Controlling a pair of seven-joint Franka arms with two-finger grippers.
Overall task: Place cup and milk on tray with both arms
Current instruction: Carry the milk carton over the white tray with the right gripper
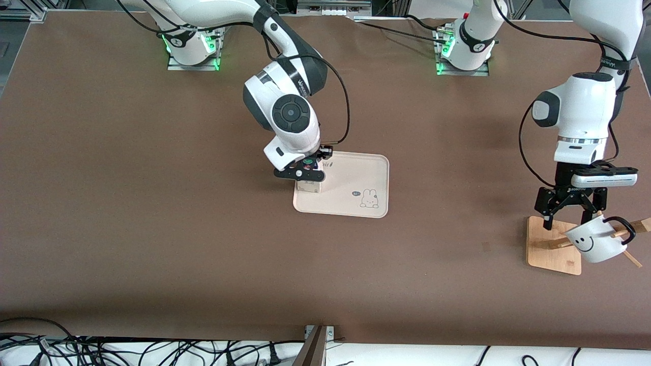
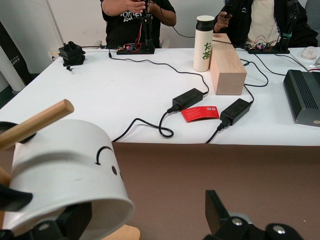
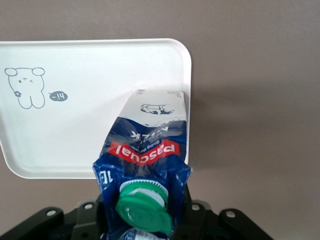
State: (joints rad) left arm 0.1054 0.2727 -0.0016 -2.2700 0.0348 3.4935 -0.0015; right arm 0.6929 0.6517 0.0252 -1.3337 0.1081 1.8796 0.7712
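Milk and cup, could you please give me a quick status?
Right gripper opening around milk, carton standing on tray. Left gripper open beside cup, cup on wooden rack. Nothing in the way.

Bright, even overhead lighting in all three views, with soft shadows and little glare.

From the front, the brown table (image 1: 152, 213) is evenly lit; each arm casts a faint, diffuse shadow toward about 9 o'clock, and green lamps glow at both bases near 12 o'clock. In the left wrist view the cup (image 2: 65, 170) looms slightly soft at 8 o'clock, the background sharper. In the right wrist view the milk (image 3: 145, 170) is crisp, its green cap (image 3: 144, 207) a little blurred at 6 o'clock.
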